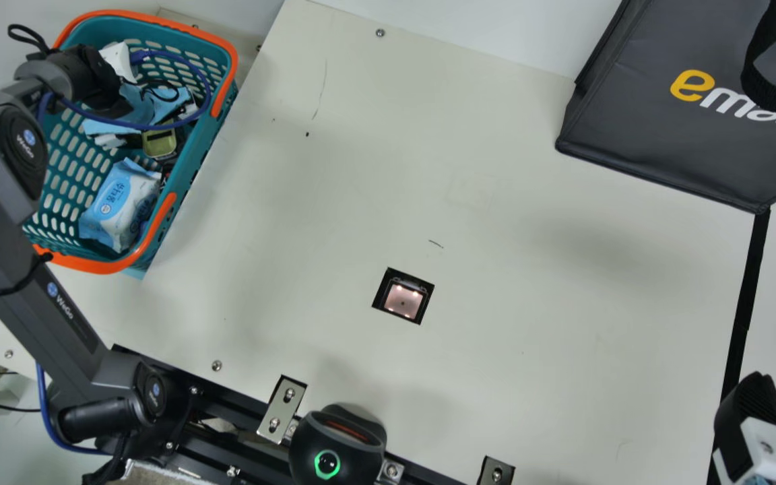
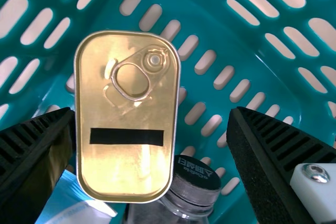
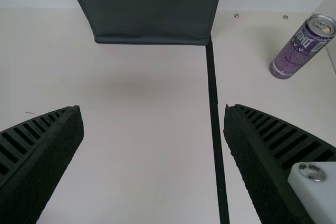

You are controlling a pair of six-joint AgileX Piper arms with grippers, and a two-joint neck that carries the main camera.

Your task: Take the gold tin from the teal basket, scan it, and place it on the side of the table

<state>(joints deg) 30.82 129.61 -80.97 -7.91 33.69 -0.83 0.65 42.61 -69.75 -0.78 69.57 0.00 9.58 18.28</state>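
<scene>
Gold tin [image 1: 159, 139]: lies in basket [image 1: 160, 219], upper left of main view. Probably rigid, slick, modestly heavy; best pinched across its long sides, off the ring [image 2: 155, 61]. Left gripper [image 2: 152, 109]: spread wide, unladen. Right gripper [image 3: 152, 107]: likewise.

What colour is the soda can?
Purple, with a silvery top; the right wrist view shows it best.

1 each: basket [image 1: 225, 55] | tin [image 2: 126, 166] | wipes pack [image 1: 118, 205] | bottle [image 2: 195, 183] | bag [image 1: 637, 128] | can [image 3: 299, 52] | scanner window [image 1: 403, 300]
</scene>
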